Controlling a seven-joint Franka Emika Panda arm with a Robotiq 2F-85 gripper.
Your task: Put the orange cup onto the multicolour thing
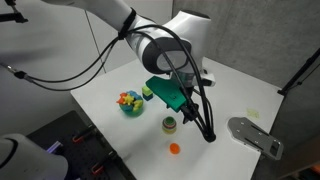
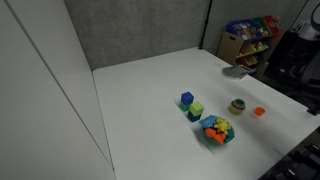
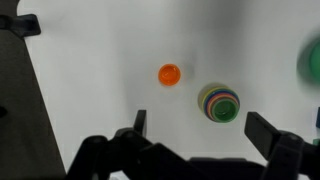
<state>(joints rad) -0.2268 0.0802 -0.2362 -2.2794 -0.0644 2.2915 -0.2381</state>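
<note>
Orange cup [image 3: 169,74] is observed on the worktop [image 3: 100,60], ahead of the widely spread, empty fingers [image 3: 262,130]; it is tiny, plain and round.

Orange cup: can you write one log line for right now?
orange cup: on table, beside multicolour thing, not touching | gripper: open, holding nothing | stacking: not yet done

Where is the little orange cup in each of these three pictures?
Exterior view: orange cup low centre, just below the banded multicolour piece.
Exterior view: far right, right of that piece.
Wrist view: upper centre, left of it.
Shared landmark: the banded multicolour piece beside the cup.
</note>
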